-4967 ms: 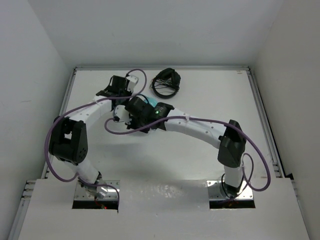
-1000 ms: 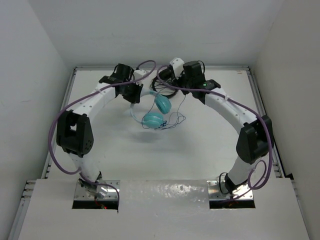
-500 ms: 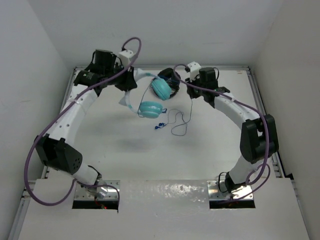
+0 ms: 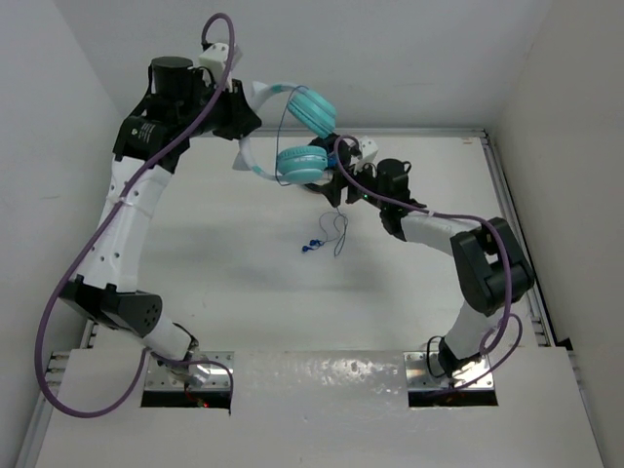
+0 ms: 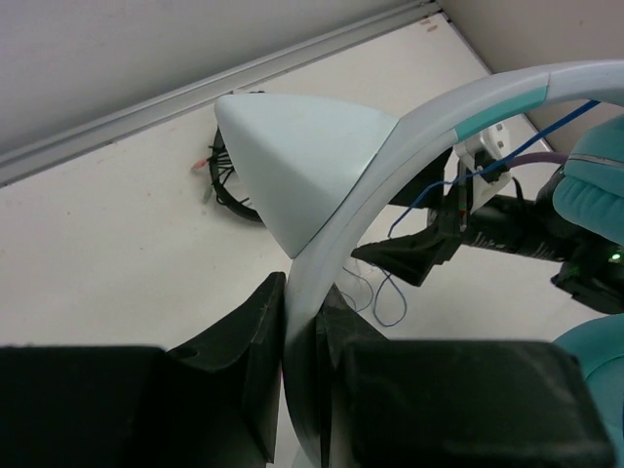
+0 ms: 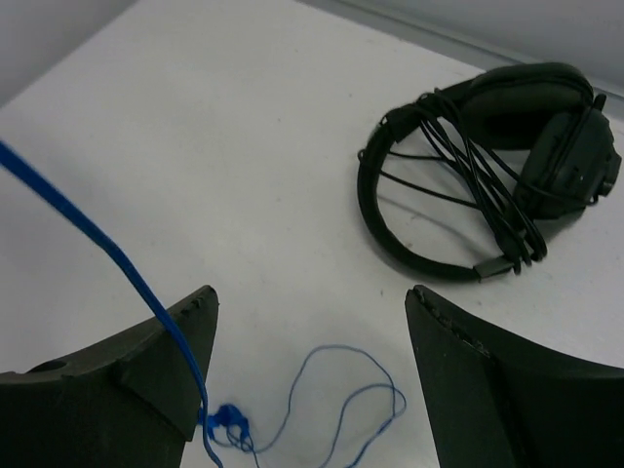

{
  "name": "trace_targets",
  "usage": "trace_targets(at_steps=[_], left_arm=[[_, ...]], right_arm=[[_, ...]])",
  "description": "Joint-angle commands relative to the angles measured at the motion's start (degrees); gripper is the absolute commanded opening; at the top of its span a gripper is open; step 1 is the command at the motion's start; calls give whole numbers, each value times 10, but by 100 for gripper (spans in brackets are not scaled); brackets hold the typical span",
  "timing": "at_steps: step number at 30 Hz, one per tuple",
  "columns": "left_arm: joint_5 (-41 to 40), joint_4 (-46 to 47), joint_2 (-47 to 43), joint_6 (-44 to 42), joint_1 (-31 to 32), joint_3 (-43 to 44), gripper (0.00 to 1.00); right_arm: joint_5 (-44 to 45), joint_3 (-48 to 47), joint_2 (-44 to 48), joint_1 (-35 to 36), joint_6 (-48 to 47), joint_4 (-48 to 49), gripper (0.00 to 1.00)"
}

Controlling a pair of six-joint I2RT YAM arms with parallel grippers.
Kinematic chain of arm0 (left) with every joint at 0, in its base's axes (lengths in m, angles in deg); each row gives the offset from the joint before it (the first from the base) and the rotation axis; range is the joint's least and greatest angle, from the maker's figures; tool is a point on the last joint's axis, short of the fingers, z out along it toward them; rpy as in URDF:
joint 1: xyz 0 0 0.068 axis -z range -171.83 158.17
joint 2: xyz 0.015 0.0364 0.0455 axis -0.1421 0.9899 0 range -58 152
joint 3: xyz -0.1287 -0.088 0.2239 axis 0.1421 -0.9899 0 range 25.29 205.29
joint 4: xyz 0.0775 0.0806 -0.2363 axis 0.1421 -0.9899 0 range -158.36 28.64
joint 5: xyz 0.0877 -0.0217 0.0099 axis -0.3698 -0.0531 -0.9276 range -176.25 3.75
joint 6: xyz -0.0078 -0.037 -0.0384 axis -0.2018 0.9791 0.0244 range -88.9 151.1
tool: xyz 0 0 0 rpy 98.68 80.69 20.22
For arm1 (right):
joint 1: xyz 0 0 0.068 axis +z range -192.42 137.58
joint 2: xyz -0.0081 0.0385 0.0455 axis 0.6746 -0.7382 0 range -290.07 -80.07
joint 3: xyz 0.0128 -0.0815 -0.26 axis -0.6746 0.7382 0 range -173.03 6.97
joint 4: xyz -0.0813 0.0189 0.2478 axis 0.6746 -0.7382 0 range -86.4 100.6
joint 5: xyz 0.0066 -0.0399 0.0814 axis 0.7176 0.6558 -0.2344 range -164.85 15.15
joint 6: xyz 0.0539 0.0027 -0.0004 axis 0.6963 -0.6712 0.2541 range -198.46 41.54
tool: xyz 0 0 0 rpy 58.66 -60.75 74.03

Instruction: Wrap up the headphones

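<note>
Left gripper (image 4: 237,125) is closed tight on the pale headband of the headphones (image 4: 310,109). In the left wrist view its two fingers (image 5: 255,336) pinch the band edge-on.

The headphones are held clear of the table (image 4: 244,292), upper centre of the overhead frame. Both teal cups sit right of the gripper, one above the other.

The band arcs from the grip up and over toward the right, so the U opens to the right of the frame.

The blue cable (image 4: 337,222) hangs from the cups to a loose loop on the table.

Right gripper (image 6: 310,304) has its jaws wide apart and grips nothing. The cable passes along its left-of-frame finger.

Black headphones (image 6: 487,166) lie on the table beyond it, upper right of the right wrist view.
</note>
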Motion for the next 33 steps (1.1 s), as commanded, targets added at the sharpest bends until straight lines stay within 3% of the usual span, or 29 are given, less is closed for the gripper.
trace_targets(at_steps=[1, 6, 10, 12, 14, 15, 20, 25, 28, 31, 33], left_arm=[[11, 23, 4, 48, -7, 34, 0], [55, 38, 19, 89, -35, 48, 0], [60, 51, 35, 127, -60, 55, 0], [59, 62, 40, 158, -87, 49, 0], [66, 84, 41, 196, -126, 32, 0], [72, 91, 43, 209, -137, 21, 0], [81, 131, 70, 270, -196, 5, 0], [76, 167, 96, 318, -232, -23, 0], [8, 189, 108, 303, -248, -24, 0], [-133, 209, 124, 257, -252, -19, 0], [-177, 227, 136, 229, -252, -23, 0]], right_arm=[[-12, 11, -32, 3, 57, 115, 77], [34, 12, -80, 5, 69, 116, 75], [26, 12, -126, 9, 117, 148, 52], [25, 23, -133, 13, 130, 154, 24], [29, 48, -133, 17, 153, 166, 5], [28, 57, -133, 23, 162, 173, 1], [47, 98, -102, 77, 113, 182, 0], [43, 15, -99, 146, 10, 1, 0], [37, 19, -68, 190, -46, -42, 0], [22, 39, -16, 209, -65, -79, 0], [9, 51, 22, 217, -75, -96, 0]])
